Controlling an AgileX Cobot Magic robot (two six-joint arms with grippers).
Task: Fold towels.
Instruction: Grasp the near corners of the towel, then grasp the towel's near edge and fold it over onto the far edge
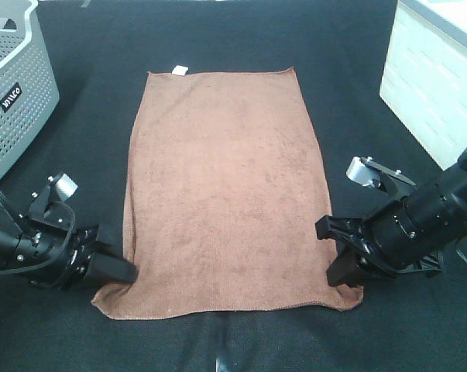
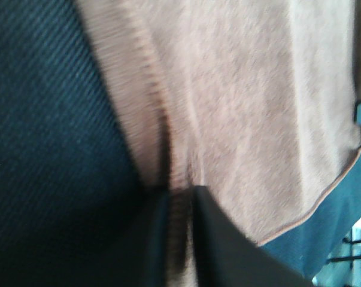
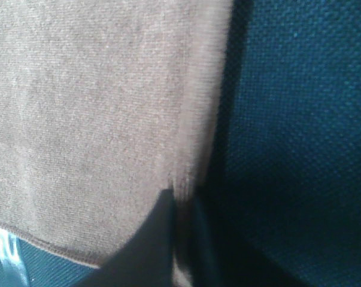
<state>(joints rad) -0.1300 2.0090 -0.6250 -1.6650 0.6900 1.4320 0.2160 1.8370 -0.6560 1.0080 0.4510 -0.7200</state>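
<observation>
The brown towel [image 1: 227, 186] lies flat and spread out on the dark table, long side running away from me, with a small white tag [image 1: 180, 70] at its far left corner. My left gripper [image 1: 125, 271] is at the towel's near left edge, its fingers shut on the cloth; the left wrist view shows the edge [image 2: 168, 149] pinched into a ridge between the jaws. My right gripper [image 1: 340, 267] is at the near right edge, shut on the cloth; the right wrist view shows the edge [image 3: 192, 143] pinched between its jaws.
A grey perforated basket [image 1: 12, 85] stands at the back left. A white box [image 1: 430, 85] stands at the back right. The table is covered with dark cloth [image 1: 341, 46].
</observation>
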